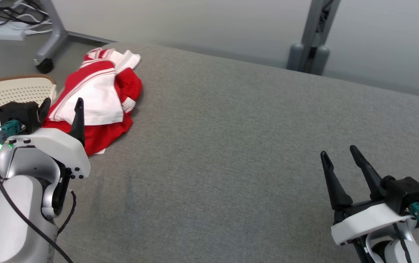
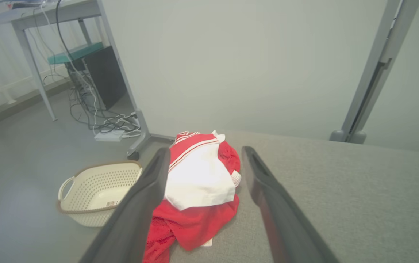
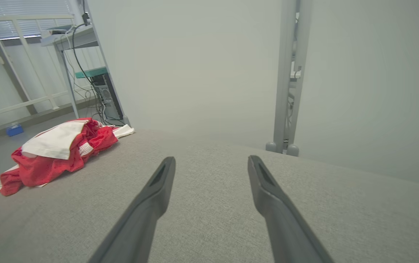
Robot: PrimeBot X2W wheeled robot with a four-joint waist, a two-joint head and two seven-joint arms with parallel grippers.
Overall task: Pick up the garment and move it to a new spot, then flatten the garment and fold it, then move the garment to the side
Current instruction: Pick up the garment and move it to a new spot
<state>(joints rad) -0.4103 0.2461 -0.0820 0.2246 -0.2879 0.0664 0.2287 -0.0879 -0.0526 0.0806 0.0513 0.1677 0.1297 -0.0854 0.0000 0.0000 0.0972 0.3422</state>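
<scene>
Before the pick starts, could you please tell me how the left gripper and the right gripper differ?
The left gripper is close to the crumpled red-and-white garment at the left edge of the table; the right gripper is over bare grey table, far from it. The left gripper's fingers frame the garment in its wrist view; the right gripper's frame bare table. Both are open and empty.

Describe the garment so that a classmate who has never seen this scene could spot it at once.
Start at the wide grey fabric-covered surface before the robot. At its far left corner, beside a cream perforated basket on the floor, lies a crumpled heap: the garment. Its bright red mesh with white panels and striped trim stands out from the grey and cream around it.
</scene>
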